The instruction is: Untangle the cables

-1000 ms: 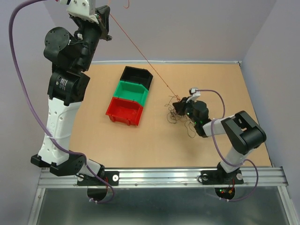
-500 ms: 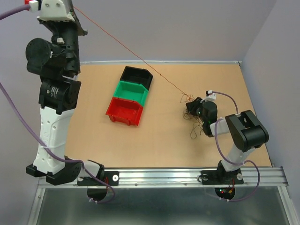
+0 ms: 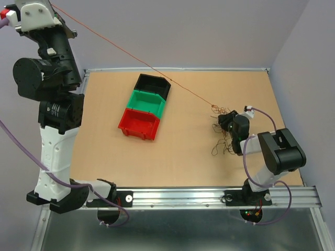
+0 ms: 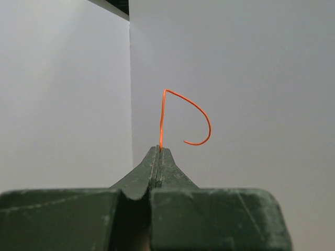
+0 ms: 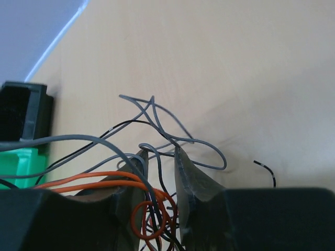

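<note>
The cables are a clump (image 3: 222, 116) of thin dark, grey and orange wires on the table at the right. One long orange wire (image 3: 141, 65) runs taut from the clump up to my left gripper (image 3: 50, 5), raised high at the far left. In the left wrist view that gripper (image 4: 159, 151) is shut on the orange wire (image 4: 189, 104), whose curled end sticks out above the tips. My right gripper (image 3: 227, 122) lies low on the table at the clump. Its jaws (image 5: 159, 157) stand a narrow gap apart with grey, dark and orange wires (image 5: 152, 209) bunched between them.
Three small bins stand in a diagonal row at mid-table: black (image 3: 152, 84), green (image 3: 148, 102) and red (image 3: 139, 124). The taut wire passes above the black bin. Loose dark strands (image 3: 217, 149) lie in front of the clump. Thick purple cables hang from both arms.
My left arm has swung left and pulled the orange wire out longer. My right gripper has slid right with the clump.
</note>
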Controlling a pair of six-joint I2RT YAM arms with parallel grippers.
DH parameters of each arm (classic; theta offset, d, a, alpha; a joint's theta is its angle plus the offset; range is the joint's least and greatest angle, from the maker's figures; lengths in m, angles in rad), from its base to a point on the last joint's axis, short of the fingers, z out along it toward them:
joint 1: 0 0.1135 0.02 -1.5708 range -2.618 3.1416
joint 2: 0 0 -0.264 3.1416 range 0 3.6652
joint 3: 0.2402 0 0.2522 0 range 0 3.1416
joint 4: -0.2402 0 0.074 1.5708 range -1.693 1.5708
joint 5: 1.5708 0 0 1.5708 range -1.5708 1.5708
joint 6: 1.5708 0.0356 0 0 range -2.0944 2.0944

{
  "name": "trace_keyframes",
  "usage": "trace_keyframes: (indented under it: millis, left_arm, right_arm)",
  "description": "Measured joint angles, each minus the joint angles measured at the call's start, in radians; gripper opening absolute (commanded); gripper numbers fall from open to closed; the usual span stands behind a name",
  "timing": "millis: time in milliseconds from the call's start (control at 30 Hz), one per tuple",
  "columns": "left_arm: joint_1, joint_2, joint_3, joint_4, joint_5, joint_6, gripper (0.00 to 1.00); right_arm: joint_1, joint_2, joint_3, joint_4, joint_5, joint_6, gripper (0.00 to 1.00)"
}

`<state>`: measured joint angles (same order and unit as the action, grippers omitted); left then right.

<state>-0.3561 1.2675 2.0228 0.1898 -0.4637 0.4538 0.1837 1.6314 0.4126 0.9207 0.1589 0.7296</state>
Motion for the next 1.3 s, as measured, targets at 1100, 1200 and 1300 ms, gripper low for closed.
trace_keyframes:
  millis: [1100,1200,1300]
  left_arm:
    - [0.243,0.009,-0.069,-0.054,0.09,-0.149,0.0]
    - [0.262,-0.006,-0.088,-0.057,0.09,-0.156,0.0]
    - [0.274,-0.024,-0.105,-0.05,0.089,-0.157,0.0]
  right_arm:
    - [-0.266,-0.204,-0.154,-0.147,0.225,0.435,0.0]
    - [-0.298,-0.214,-0.172,-0.147,0.222,0.492,0.01]
    - [-0.329,-0.224,-0.197,-0.165,0.227,0.529,0.04]
